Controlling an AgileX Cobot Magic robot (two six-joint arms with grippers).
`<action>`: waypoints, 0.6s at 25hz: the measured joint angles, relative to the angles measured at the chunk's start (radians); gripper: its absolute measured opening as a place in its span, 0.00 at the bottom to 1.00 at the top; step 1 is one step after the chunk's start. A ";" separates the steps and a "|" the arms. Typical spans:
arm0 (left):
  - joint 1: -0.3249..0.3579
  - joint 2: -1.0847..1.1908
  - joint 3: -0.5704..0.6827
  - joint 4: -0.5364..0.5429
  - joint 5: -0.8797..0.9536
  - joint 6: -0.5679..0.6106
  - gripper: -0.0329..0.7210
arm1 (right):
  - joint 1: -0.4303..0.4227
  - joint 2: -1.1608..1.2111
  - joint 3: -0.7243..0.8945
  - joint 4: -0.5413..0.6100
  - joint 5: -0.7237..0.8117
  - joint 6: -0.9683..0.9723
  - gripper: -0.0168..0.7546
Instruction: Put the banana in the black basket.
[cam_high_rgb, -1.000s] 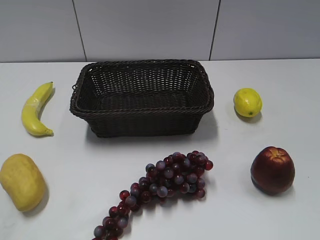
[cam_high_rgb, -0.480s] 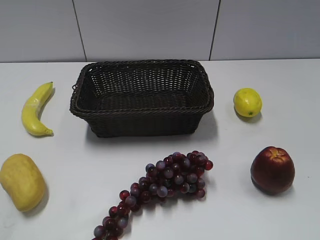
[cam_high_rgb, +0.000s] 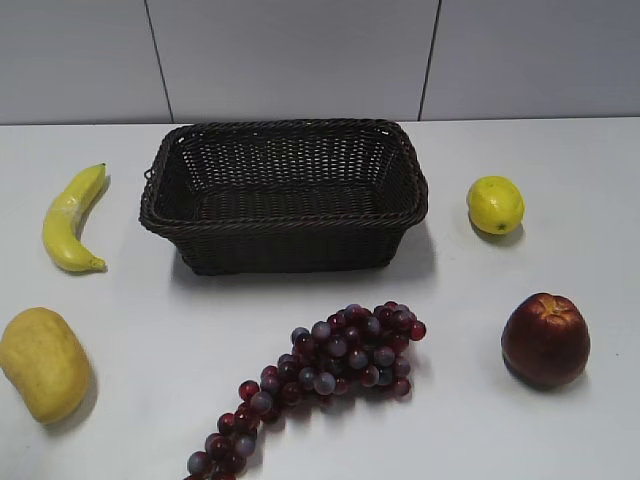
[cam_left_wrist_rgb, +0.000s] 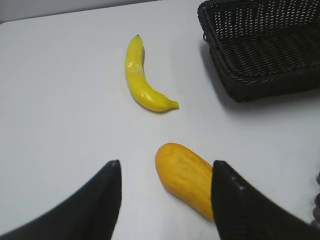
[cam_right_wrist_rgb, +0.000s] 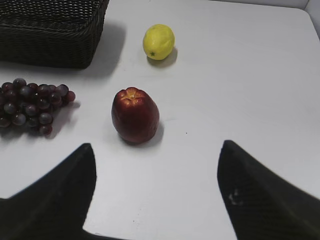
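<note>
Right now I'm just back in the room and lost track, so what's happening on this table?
Nothing is being handled. The banana lies on the white table to the left of the black basket, which looks empty. The left gripper hangs open above the table, with the banana beyond it and a plump yellow fruit between its fingers in the wrist view. The right gripper is open too, facing an apple.

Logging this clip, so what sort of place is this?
Probably a lab test bench, not a kitchen: a bare white table, a plain panelled wall, and fruit spaced neatly around an empty basket.
</note>
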 joint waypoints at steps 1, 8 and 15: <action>0.000 0.054 -0.024 0.001 -0.003 0.000 0.78 | 0.000 0.000 0.000 0.000 0.000 0.000 0.76; 0.000 0.483 -0.229 0.008 -0.042 -0.050 0.78 | 0.000 0.000 0.000 0.000 0.000 0.000 0.76; 0.000 0.847 -0.411 0.072 -0.060 -0.131 0.78 | 0.000 0.000 0.000 0.000 0.000 0.000 0.76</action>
